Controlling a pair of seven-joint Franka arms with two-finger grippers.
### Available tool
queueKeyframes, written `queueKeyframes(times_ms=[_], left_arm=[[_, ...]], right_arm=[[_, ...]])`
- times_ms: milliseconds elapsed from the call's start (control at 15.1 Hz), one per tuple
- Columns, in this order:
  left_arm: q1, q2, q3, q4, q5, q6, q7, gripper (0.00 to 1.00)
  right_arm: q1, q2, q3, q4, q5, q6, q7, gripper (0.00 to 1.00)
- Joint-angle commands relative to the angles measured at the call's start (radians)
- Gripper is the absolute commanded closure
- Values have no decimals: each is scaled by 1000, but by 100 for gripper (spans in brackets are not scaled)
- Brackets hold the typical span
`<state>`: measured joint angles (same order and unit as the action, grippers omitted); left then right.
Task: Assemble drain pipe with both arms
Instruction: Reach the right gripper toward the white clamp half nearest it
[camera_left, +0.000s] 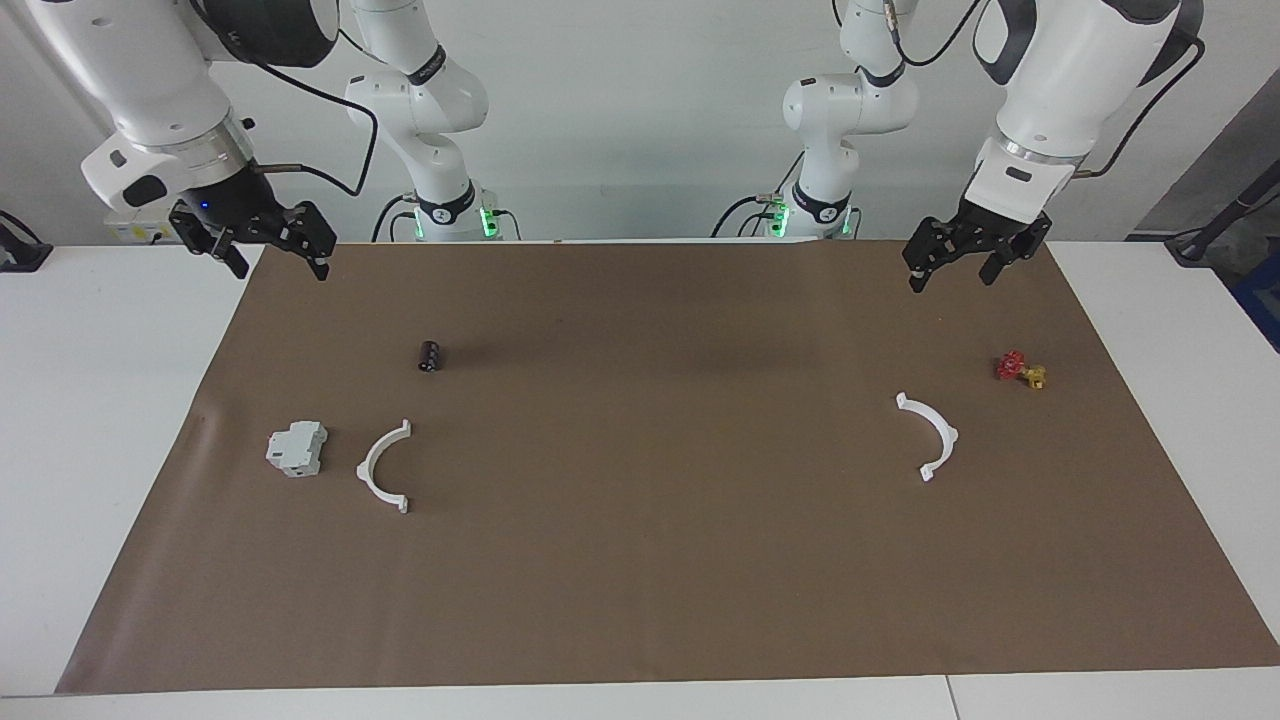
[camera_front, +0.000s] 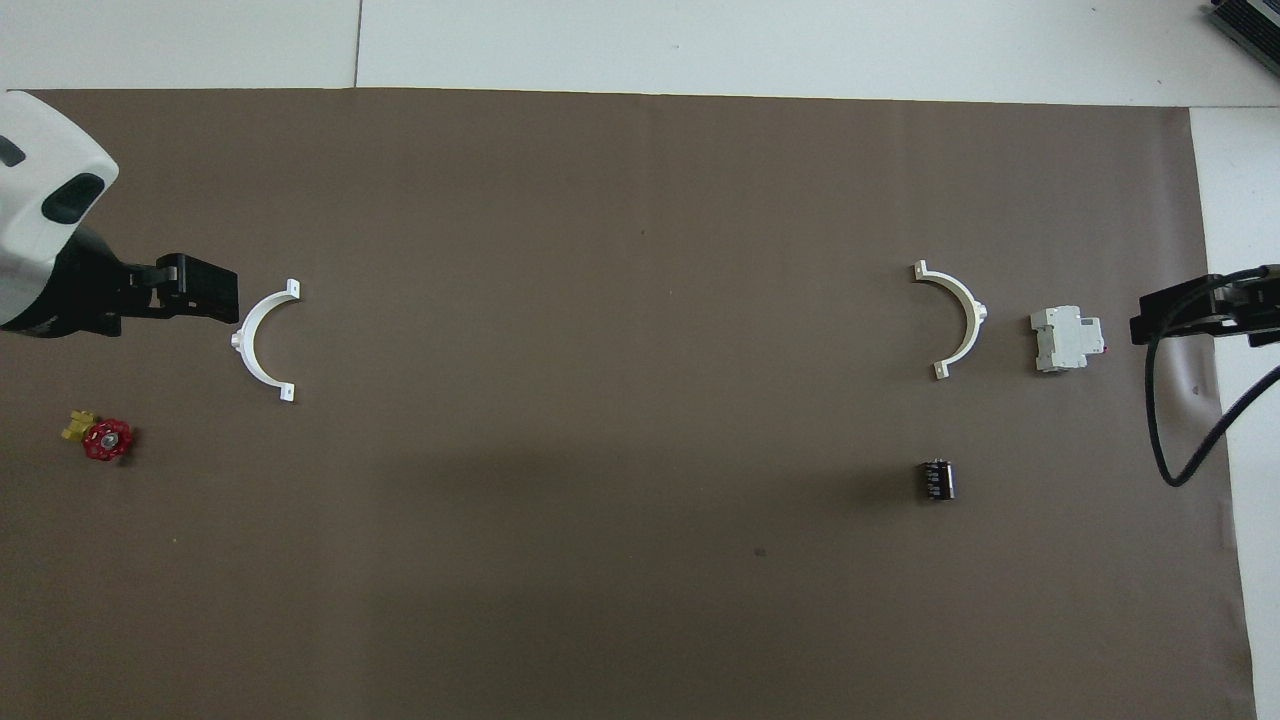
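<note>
Brown mat (camera_left: 640, 560): facing view alone shows both arm bases.

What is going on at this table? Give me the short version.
Nothing is being handled yet. The left gripper and the right gripper both hang empty above opposite ends of the brown mat, jaws open. The two white half-rings lie apart on the mat: one half-ring at the left arm's end, near the red-and-yellow valve, the other half-ring at the right arm's end, beside the grey-white block. A small black cylinder lies nearer the robots.
</note>
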<state>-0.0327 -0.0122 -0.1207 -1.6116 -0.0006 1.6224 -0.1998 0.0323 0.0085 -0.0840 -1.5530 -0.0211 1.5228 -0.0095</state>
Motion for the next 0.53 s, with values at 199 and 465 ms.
queueKeyframes(times_ms=[199,465], left_arm=[[5,-17,3,-7,-15,-15,-7,0],[5,-15,3,-7,-15,-15,-7,0]], right_arm=[[-3,-10,6,-16,-7,10,19,0],[-3,-73,4,-171,4,175,40,0]])
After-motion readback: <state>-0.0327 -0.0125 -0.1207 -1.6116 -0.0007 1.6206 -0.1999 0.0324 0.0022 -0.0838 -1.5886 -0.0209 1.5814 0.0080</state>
